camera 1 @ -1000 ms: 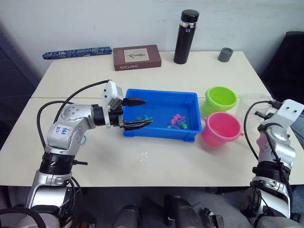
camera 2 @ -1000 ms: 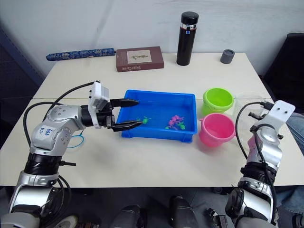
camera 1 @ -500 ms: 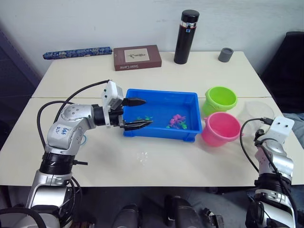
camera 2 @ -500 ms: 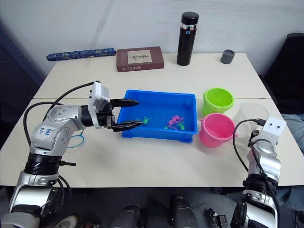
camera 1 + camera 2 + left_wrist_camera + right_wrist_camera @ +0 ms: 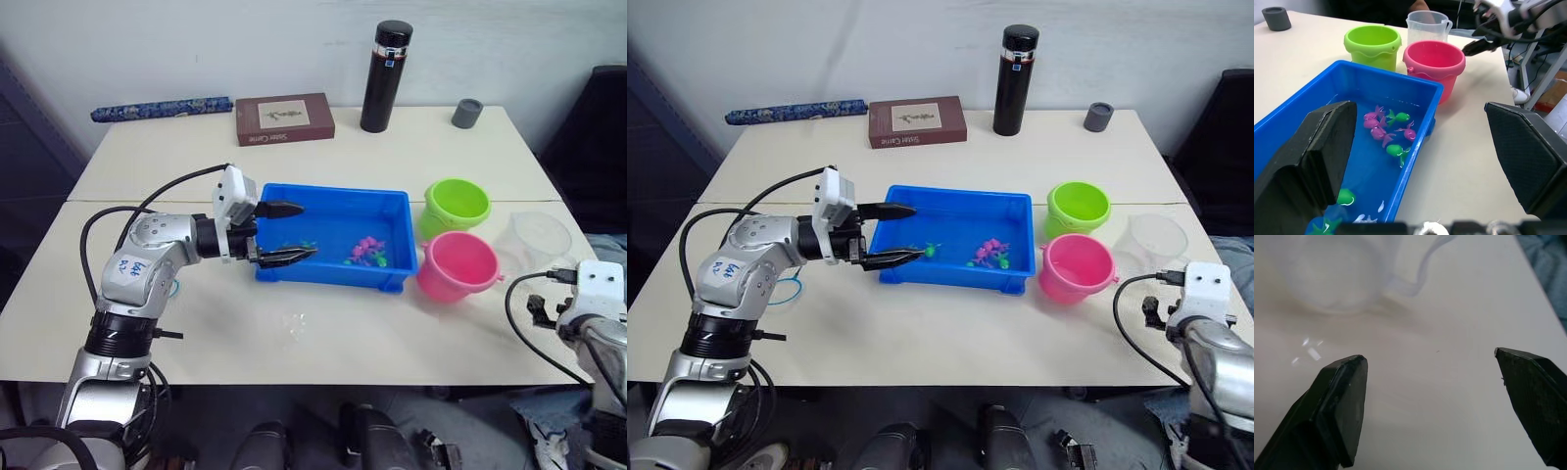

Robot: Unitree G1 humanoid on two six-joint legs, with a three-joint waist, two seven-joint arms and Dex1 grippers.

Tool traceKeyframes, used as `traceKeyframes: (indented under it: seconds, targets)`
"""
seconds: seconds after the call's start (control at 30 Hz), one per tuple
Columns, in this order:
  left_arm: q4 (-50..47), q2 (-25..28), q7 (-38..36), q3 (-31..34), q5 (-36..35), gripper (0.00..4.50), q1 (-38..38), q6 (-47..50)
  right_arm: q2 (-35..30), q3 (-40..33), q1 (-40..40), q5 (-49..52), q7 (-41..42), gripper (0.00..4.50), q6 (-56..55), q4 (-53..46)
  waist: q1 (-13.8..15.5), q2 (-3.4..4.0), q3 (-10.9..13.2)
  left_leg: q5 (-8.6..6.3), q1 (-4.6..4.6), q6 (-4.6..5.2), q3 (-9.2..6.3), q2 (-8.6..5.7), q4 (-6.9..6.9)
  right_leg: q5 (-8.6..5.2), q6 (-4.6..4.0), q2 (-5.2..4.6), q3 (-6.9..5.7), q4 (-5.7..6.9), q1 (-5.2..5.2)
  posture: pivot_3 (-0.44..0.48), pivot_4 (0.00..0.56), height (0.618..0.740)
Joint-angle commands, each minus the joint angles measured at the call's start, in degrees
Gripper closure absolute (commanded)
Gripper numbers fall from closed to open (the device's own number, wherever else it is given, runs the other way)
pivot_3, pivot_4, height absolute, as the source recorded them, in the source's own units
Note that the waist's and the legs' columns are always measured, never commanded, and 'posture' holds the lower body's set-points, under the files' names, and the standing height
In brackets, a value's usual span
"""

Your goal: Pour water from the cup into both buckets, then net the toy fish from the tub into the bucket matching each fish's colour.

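Note:
The blue tub (image 5: 328, 274) sits mid-table with pink fish (image 5: 1378, 128) and green fish (image 5: 1397, 117) in shallow water. My left gripper (image 5: 305, 230) hovers open over the tub's left end, holding nothing. To the right of the tub stand the green bucket (image 5: 457, 204) and the pink bucket (image 5: 457, 264). The clear cup (image 5: 537, 238) stands upright to the right of the buckets. My right gripper (image 5: 1428, 356) is open and empty, a little back from the cup (image 5: 1334, 271), near the table's front right edge. The net's blue rim (image 5: 790, 290) peeks out beside my left forearm.
Along the table's far side stand a black flask (image 5: 383, 76), a grey cap (image 5: 467, 113), a brown book (image 5: 284, 118) and a blue patterned roll (image 5: 162, 108). Water drops (image 5: 292, 321) glint in front of the tub. A dark chair (image 5: 600, 127) stands at the right.
My right gripper has opened, let go of the cup and drawn back toward the table's near edge. The cup stays standing by the buckets. The left arm has not moved.

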Motion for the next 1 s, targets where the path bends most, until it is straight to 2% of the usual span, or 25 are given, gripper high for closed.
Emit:
traceKeyframes:
  seconds: [0.03, 0.2, 0.3, 0.37, 0.57, 0.8, 1.0]
  targets:
    - [-0.06, 0.45, 1.69, 1.18, 0.69, 0.0, 0.62, 0.05, -5.99, -3.14, 4.63, 4.9, 11.62, 0.1, -2.03, -6.87, 0.02, -0.02, 0.01, -0.01, 0.02, 0.01, -0.01, 0.02, 0.0, 0.0, 0.0, 0.04, -0.03, -0.05, 0.05, 0.0, 0.15, 0.74]
    - [1.06, -0.48, 7.67, 4.52, 0.52, 0.0, 1.36, 1.31, -12.49, -9.37, 8.32, 9.61, 24.75, 0.1, -8.49, -6.75, 0.0, -0.07, 0.04, -0.04, 0.04, 0.07, -0.01, 0.0, 0.01, 0.03, 0.06, 0.04, -0.02, -0.11, 0.1, 0.0, 0.15, 0.74]
    - [0.76, -0.55, 11.74, 6.62, 0.49, 0.0, 1.51, 3.02, -14.36, -11.24, 7.57, 13.63, 30.99, 0.1, -10.76, -7.56, 0.02, -0.09, 0.05, -0.04, 0.06, 0.06, -0.01, 0.01, 0.01, 0.04, 0.06, 0.04, -0.02, -0.11, 0.1, 0.0, 0.15, 0.74]
    - [0.08, -0.18, 15.74, 8.54, 0.42, 0.0, 1.82, 6.18, -14.15, -10.99, 6.11, 15.87, 35.01, 0.1, -16.12, -9.96, 0.0, -0.1, 0.06, -0.02, 0.06, 0.03, -0.04, 0.02, 0.0, 0.04, 0.06, 0.05, -0.04, -0.11, 0.1, 0.0, 0.15, 0.74]
    - [0.85, 1.87, 22.96, 10.78, 3.45, 0.0, 4.63, 9.89, -10.08, -1.81, 3.61, 17.28, 37.68, 0.1, -25.57, -13.38, 0.04, -0.18, 0.06, -0.01, 0.08, -0.07, -0.05, 0.02, 0.0, 0.04, 0.07, 0.04, -0.05, -0.11, 0.1, 0.0, 0.15, 0.74]
    - [4.59, 1.44, 28.52, 13.06, 7.07, 0.0, 9.65, 6.66, -5.09, 13.43, 0.48, 14.26, 37.56, 0.1, -33.4, -16.22, 0.12, -0.19, 0.07, 0.0, 0.08, -0.13, -0.07, 0.01, 0.02, 0.04, 0.07, -0.02, -0.07, -0.12, 0.09, 0.0, 0.15, 0.74]
    - [7.09, 1.99, 30.42, 14.17, 8.47, 0.0, 11.13, 4.65, -4.62, 17.14, -0.62, 14.26, 38.57, 0.1, -35.98, -15.26, 1.13, -0.23, 0.08, -0.01, 0.04, -0.14, -0.11, 0.0, 0.07, 0.04, 0.06, -0.09, -0.13, -0.15, 0.09, 0.0, 0.15, 0.74]
